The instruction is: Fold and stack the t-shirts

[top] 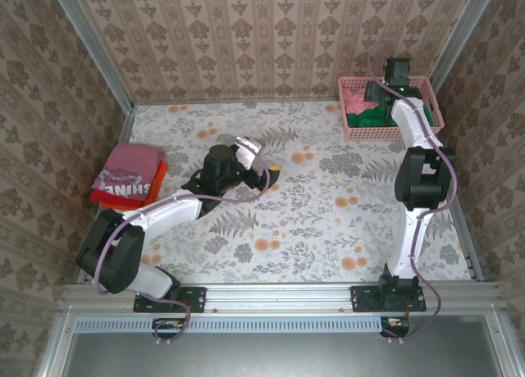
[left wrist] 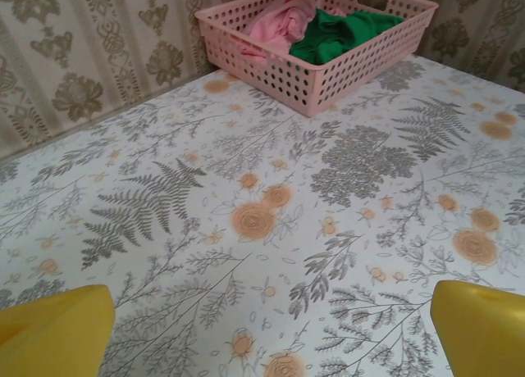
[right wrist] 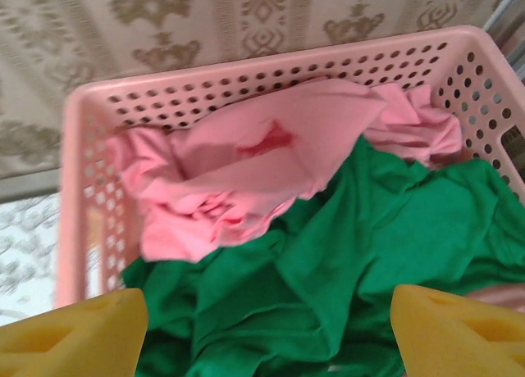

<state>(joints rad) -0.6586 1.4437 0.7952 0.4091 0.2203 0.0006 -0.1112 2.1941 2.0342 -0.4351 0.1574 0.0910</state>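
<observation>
Seemingly the pick-up step: right gripper [right wrist: 267, 336], jaws apart above the far-right basket [right wrist: 82, 106], must lower and pinch the pink t-shirt [right wrist: 246, 172]; left gripper [left wrist: 271, 328] hangs spread wide

Only 1 piece of writing can be read: white capital lettering [top: 123, 181] on the dusty-red t-shirt [top: 133, 160]. That shirt lies folded on top of an orange-red t-shirt [top: 158, 177] by the left edge of the table [top: 328, 229]. From the top view the lettering appears to spell "SHINE" in 1 line along the shirt's near edge, slanted with the fold. The finer white marks beside the word are too small to make out.
</observation>
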